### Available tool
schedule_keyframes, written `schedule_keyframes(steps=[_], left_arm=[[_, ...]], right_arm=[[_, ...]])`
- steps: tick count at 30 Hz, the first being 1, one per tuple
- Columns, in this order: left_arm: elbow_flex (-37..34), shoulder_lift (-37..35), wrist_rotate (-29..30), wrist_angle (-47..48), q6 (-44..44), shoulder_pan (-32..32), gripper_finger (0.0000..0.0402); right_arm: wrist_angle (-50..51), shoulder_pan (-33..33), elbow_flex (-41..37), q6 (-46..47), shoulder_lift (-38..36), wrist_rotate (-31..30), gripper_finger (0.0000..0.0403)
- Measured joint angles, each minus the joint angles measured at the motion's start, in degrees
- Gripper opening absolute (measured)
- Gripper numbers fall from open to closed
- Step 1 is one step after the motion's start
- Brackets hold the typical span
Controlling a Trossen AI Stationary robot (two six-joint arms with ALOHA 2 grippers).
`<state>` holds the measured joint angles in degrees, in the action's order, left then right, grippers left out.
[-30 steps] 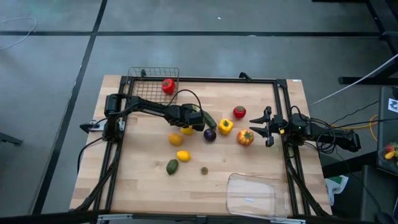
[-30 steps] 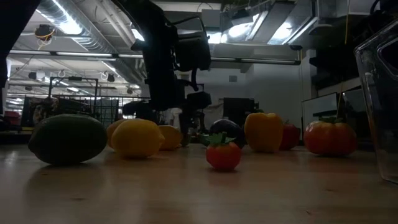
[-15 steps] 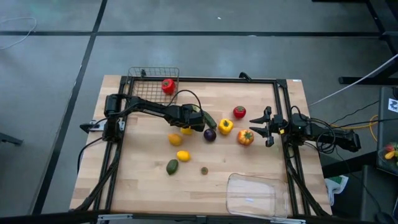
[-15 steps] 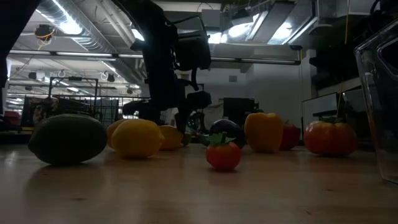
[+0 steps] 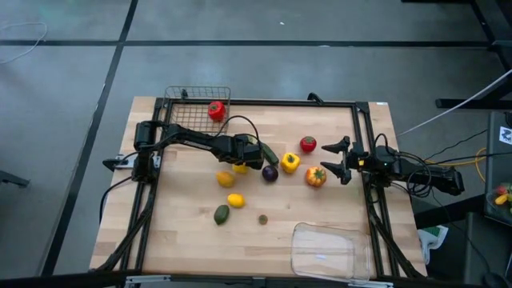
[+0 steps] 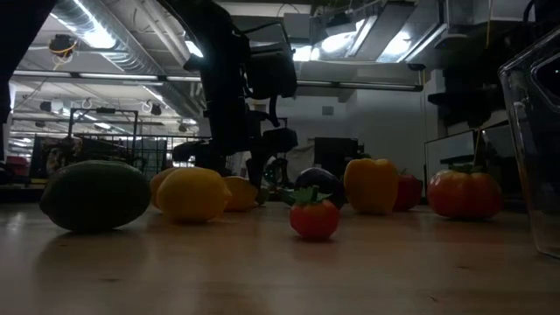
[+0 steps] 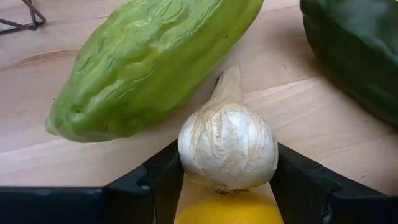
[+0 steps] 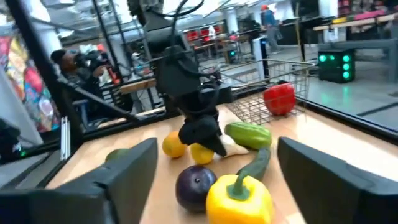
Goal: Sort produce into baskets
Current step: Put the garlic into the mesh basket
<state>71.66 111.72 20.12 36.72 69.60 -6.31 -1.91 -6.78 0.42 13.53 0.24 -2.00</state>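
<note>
We are seeing one change from a second ago: the right tool (image 5: 336,158), at the bench's (image 5: 184,232) three o'clock edge, is now standing with its fingers spread wide, where they were partly open before. It is grasping nothing, just beside the orange-red tomato (image 5: 315,177). Everything else is lying where it lay.

The left tool (image 7: 227,186) is staying near the bench's middle, fingers pressed on either side of a white garlic bulb (image 7: 227,146) that is resting on the wood. From above, that bulb is hidden under the arm; the left wrist view is showing it, with a pale green ridged gourd (image 7: 149,62) touching its tip, a dark green vegetable (image 7: 354,50) cut off at the edge, and a yellow fruit (image 7: 227,211) partly hidden between the fingers.

The overhead view is showing both baskets: the wire-mesh basket (image 5: 182,112) at eleven o'clock, holding a red pepper (image 5: 216,110), and the clear tray (image 5: 328,252) at five o'clock. The low view is cutting the tray to one wall (image 6: 534,140), but is showing a small stemmed tomato (image 6: 314,217) clearly. The right wrist view is facing a yellow pepper (image 8: 239,196) and purple eggplant (image 8: 194,185), with blurred people beyond.
</note>
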Motion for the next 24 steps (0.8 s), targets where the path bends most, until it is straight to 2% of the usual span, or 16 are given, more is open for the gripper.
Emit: schedule_keyframes(steps=[6, 13, 18, 24], left_arm=[[2.55, 0.00, -2.26, 0.19, -3.37, 0.00, 0.0205], [8.77, -1.85, -3.45, 1.68, -8.72, -0.01, 0.0205], [12.19, -6.46, -3.40, 4.67, -12.20, -1.16, 0.0205], [12.92, -14.77, -2.42, 8.31, -13.87, -5.29, 0.0205]], right_arm=[[0.07, 0.00, -0.01, 0.33, 0.00, 0.36, 0.0389], [0.15, 0.01, 0.00, 0.34, 0.01, 0.52, 0.0398], [0.25, -0.01, 0.01, 0.28, 0.00, 0.61, 0.0398], [0.24, 0.00, 0.01, 0.16, 0.00, 0.70, 0.0397]])
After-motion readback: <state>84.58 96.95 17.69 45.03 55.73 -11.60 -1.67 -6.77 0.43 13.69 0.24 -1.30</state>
